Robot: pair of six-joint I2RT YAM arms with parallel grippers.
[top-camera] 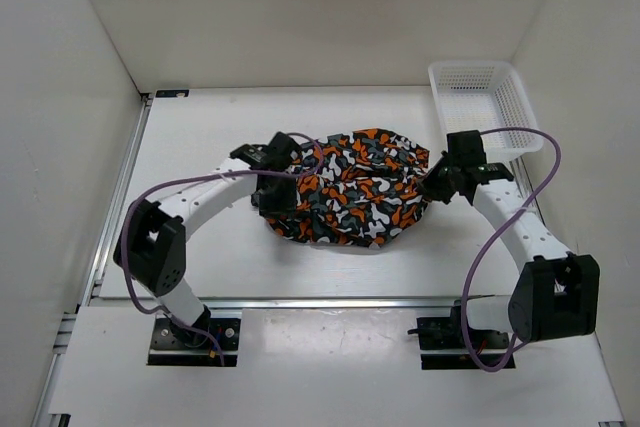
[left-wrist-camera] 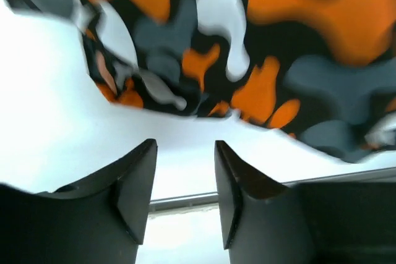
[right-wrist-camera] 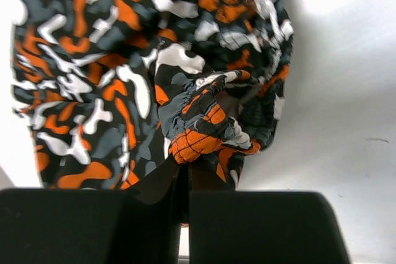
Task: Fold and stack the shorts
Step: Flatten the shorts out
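The shorts lie bunched in the middle of the table, in orange, black, grey and white camouflage print. My left gripper sits at their left edge. In the left wrist view it is open, with only white table between its fingers, and the shorts hang just beyond the tips. My right gripper is at the shorts' right edge. In the right wrist view it is shut on a gathered fold of the shorts.
A white mesh basket stands at the back right of the table, just behind the right arm. Purple cables loop off both arms. White walls enclose the table on three sides.
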